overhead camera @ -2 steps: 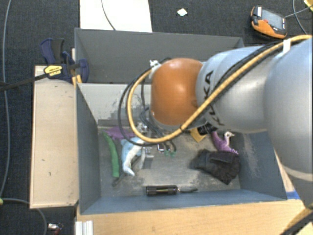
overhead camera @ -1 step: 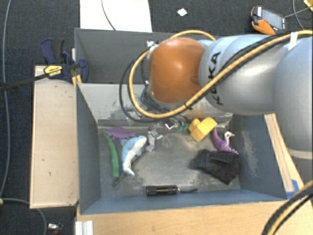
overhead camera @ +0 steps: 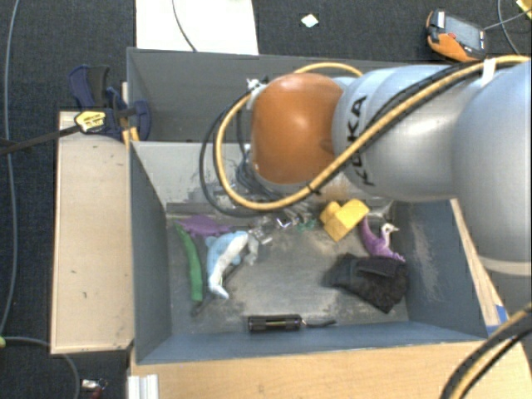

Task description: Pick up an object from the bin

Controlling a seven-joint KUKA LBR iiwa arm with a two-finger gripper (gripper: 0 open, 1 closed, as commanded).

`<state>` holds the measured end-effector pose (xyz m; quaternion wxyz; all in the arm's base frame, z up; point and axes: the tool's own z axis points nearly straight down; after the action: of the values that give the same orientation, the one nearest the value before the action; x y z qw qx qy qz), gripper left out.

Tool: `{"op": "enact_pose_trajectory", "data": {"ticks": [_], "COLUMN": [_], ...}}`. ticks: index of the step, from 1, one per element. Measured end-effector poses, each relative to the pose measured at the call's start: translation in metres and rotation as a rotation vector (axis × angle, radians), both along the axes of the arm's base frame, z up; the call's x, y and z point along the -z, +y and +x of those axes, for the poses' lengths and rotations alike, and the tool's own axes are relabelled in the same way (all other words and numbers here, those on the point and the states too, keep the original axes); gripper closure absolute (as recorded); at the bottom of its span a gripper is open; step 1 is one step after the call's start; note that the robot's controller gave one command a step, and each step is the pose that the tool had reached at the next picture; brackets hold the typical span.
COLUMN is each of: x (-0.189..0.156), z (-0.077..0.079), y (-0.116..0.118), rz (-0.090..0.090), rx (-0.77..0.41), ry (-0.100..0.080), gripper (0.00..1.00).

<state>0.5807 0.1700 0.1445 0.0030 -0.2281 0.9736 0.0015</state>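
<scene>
Nearest the gripper: pale blue toy figure, left of centre. Probably light, stiff, slick; best pinched across the narrow middle. Released or clenched — cannot tell.

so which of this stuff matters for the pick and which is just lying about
For the job: pincer, grey bin, and nearest the pincer the light blue toy figure and yellow block.
Lying about: green stick at left, purple toy figure at right, black cloth, black pen by the front wall.

Dark carpet floor; small white scrap on it.
</scene>
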Motion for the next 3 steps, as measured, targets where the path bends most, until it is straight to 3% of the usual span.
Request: {"op": "enact_pose_trajectory", "data": {"ticks": [1,2,3], "x": [0.014,0.074,0.074], "z": [0.003,0.005,0.008], "y": [0.003,0.013,0.017], "rz": [-0.002,-0.001,-0.004], "rx": [-0.55,-0.554,-0.808], "ry": [-0.008,-0.006,-0.019], "gripper": [0.0,0.0,1.0]}}
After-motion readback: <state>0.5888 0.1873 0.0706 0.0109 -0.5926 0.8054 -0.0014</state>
